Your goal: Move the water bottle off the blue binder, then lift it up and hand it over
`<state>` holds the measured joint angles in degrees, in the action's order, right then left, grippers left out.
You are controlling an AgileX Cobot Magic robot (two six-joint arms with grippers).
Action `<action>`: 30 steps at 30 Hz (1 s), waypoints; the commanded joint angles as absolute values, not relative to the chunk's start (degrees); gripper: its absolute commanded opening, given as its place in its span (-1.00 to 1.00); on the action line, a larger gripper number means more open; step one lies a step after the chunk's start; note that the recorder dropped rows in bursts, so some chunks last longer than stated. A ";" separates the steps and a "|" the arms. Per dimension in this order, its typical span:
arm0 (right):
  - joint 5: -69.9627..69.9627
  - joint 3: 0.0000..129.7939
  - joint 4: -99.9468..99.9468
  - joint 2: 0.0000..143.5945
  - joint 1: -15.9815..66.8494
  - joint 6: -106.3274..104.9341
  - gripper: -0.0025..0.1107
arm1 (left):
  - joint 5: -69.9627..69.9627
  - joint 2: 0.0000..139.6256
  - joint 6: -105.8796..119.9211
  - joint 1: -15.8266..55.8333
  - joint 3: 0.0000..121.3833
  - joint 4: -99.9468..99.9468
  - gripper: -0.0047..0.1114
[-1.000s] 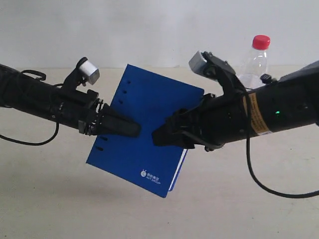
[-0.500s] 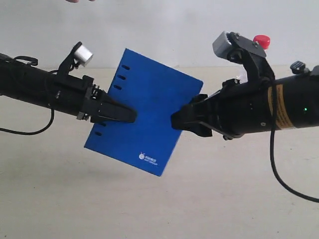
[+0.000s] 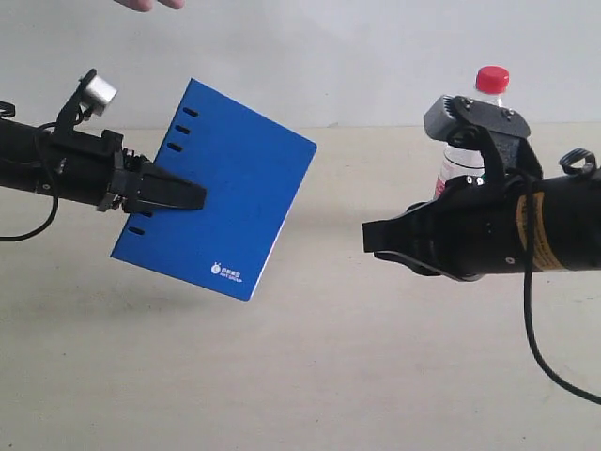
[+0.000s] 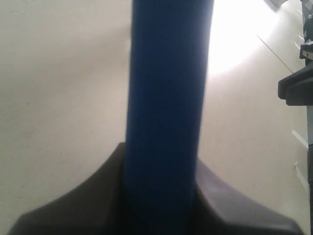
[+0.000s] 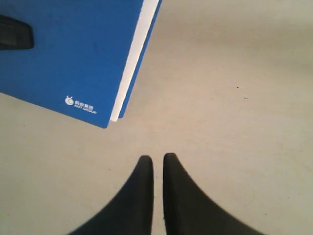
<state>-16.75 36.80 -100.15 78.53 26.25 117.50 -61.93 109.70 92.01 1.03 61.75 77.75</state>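
Note:
The blue binder (image 3: 225, 197) hangs tilted in the air, off the table, with my left gripper (image 3: 188, 197) shut on its holed edge. In the left wrist view the binder (image 4: 166, 98) runs edge-on between the jaws of the left gripper (image 4: 161, 152). My right gripper (image 3: 371, 235) is shut on nothing, well to the right of the binder. In the right wrist view the right gripper (image 5: 157, 157) points at bare table below the binder's corner (image 5: 73, 54). The water bottle (image 3: 457, 167) with its red cap stands upright behind the right arm, partly hidden by it.
A person's fingertips (image 3: 146, 4) show at the top left edge. The beige table (image 3: 300, 376) stretches below both arms. A black cable (image 3: 545, 357) loops from the right arm. One left fingertip (image 5: 14, 32) lies on the binder in the right wrist view.
My left gripper carried the binder up and to the left. The right gripper came off the binder's right edge and drew back to the right, uncovering more of the bottle.

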 commanded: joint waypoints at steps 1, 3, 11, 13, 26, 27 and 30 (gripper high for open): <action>-14.35 36.62 -99.95 78.13 26.20 118.14 -0.96 | -65.00 107.86 91.79 0.22 61.76 80.23 -0.84; -14.20 36.62 -99.95 78.13 26.20 118.14 -0.96 | -65.12 106.60 90.88 -0.45 61.76 80.31 -0.84; -14.45 36.62 -99.95 78.13 26.20 118.01 -0.96 | -55.96 97.77 86.02 -2.42 61.29 83.85 -0.84; -15.08 36.62 -99.95 78.13 26.20 118.01 -0.96 | -54.43 96.59 84.80 -2.15 61.29 86.08 -0.84; -19.27 36.62 -99.95 78.13 26.20 118.01 -0.96 | -47.29 94.58 84.39 -2.02 61.29 93.58 -0.84; -19.69 36.62 -99.95 78.13 26.20 118.01 -0.96 | -46.54 94.58 83.36 -2.02 61.29 93.58 -0.84; -20.52 36.62 -99.95 78.13 26.20 118.11 -0.96 | -45.45 94.58 81.95 -2.02 61.29 93.58 -0.84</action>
